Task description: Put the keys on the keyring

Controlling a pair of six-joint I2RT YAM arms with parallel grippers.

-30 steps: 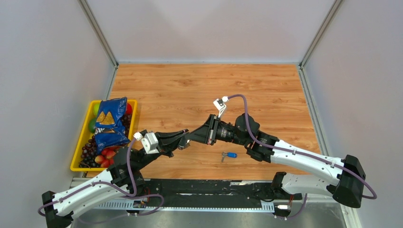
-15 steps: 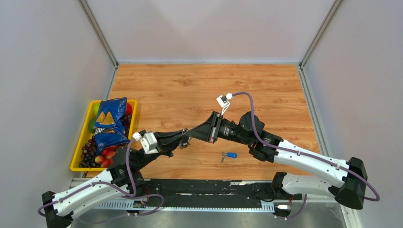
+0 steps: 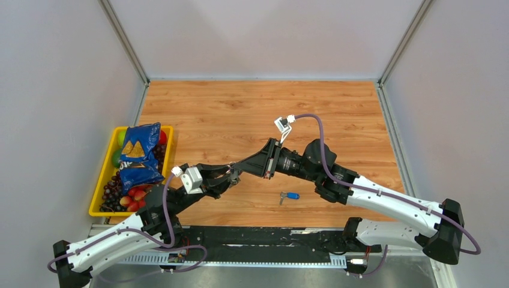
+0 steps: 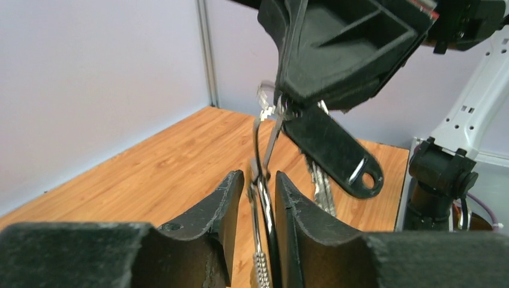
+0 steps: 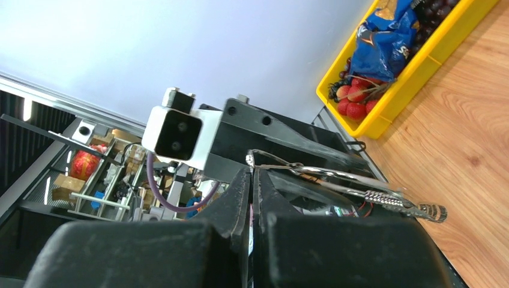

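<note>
Although one small metal key with a blue plastic head lies loose on the wooden bench, nearer the arm bases than the thin round silver wire keyring and off to its right, both arms meet at the keyring itself, which hangs clear above the bench. The left jaws stand a little apart around the keyring's lower arc, with the wire running between them and no clear pinch on it. The right jaws, reaching in from beyond and above the keyring, are closed tight on its upper arc. A flat black plastic key head with a hole and plain silver keys dangle just behind the keyring. The risk, as I judge it, lies in that slack left hold: with a single pinch on so thin a wire, the keyring could swivel or slip free, and the hanging keys could swing against the jaws. Well to the keyring's left sits a yellow plastic tray of snacks and fruit.
</note>
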